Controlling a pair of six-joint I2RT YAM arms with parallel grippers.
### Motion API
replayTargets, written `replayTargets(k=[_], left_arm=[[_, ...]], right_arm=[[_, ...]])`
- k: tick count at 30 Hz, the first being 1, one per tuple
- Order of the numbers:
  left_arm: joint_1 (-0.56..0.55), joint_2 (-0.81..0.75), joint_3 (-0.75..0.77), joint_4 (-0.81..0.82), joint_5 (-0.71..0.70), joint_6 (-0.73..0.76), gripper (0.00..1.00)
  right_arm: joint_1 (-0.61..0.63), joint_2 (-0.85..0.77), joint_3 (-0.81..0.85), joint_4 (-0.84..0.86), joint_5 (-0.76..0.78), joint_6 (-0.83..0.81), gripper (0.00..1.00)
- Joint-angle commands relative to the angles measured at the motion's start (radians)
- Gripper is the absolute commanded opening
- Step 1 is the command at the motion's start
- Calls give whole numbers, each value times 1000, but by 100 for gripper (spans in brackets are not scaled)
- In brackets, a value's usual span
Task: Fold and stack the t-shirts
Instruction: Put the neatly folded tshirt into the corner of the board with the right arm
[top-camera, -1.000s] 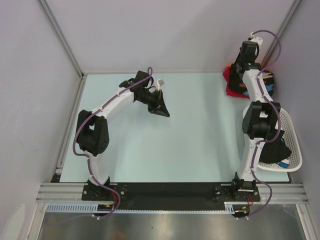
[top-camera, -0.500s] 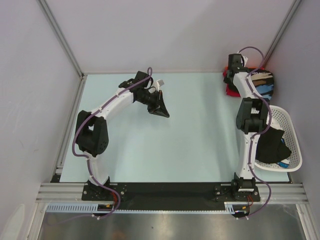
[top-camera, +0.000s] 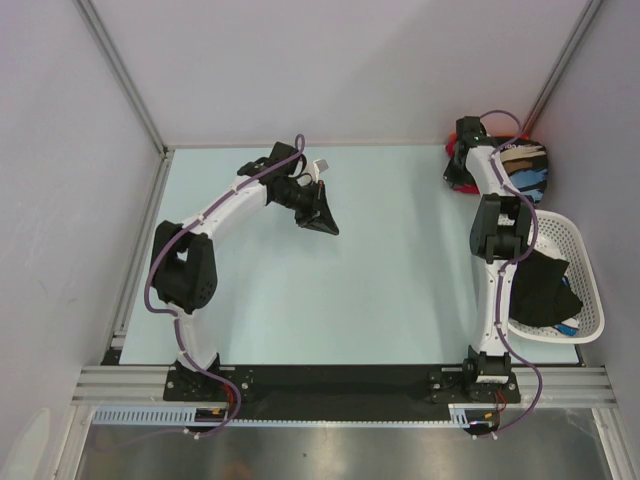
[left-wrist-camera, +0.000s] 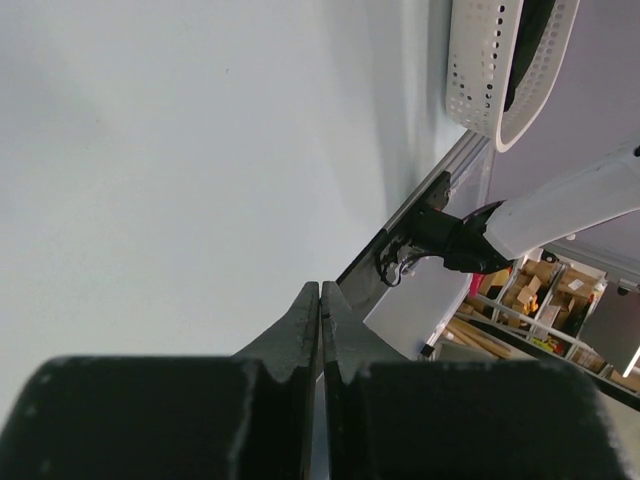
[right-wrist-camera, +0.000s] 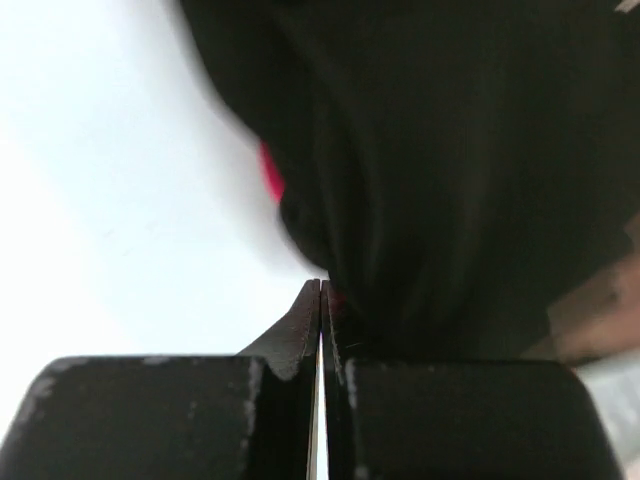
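Note:
A stack of folded t-shirts lies in the table's back right corner: a crimson red one (top-camera: 456, 176) at the left edge and a black one (top-camera: 527, 172) with a printed patch on top. Another black t-shirt (top-camera: 545, 288) lies crumpled in the white basket (top-camera: 590, 290). My right gripper (top-camera: 462, 160) is shut and empty, low over the stack's left edge. In the right wrist view its tips (right-wrist-camera: 321, 286) sit against black cloth (right-wrist-camera: 450, 150), with a sliver of red (right-wrist-camera: 268, 176) beside it. My left gripper (top-camera: 324, 222) is shut and empty above the bare table; the left wrist view shows its tips (left-wrist-camera: 320, 288).
The white lattice basket stands at the right edge of the table, and also shows in the left wrist view (left-wrist-camera: 490, 60). Grey walls close in the back and both sides. A metal rail (top-camera: 340, 385) runs along the near edge.
My right arm has folded in and its wrist has swung left and down, from high at the back corner to the stack's left edge. The left arm has not moved.

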Motion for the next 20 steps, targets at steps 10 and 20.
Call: replayTargets(k=[10,20], left_arm=[[2,-106,21,140,-52,-30,76],[1,-197,-39,235,-205,-32,99]], right_arm=[[21,-620,-212,296,-203,75,53],[70,-945,-748,265,-57,-140,75]])
